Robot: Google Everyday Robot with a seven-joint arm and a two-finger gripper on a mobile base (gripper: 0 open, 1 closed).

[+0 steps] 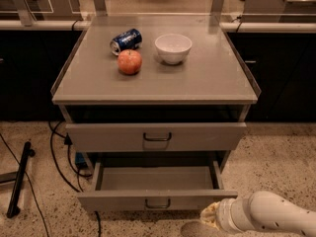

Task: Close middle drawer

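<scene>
The middle drawer [118,200] is a wide grey metal drawer with a low front panel and a small dark loop handle [158,204]. It stands pulled far out of the cabinet, and its inside looks empty. My gripper [196,229] is at the bottom edge of the view, just below and in front of the drawer's right front corner. It hangs off the white forearm [276,215] that comes in from the lower right. Its pale fingers show clearly.
Above it, a taller grey drawer front [98,136] stands slightly out. On the cabinet top [212,78] are a red apple [130,61], a blue can [126,40] on its side and a white bowl [173,48]. Cables [61,167] and a black bar [19,179] lie on the floor at the left.
</scene>
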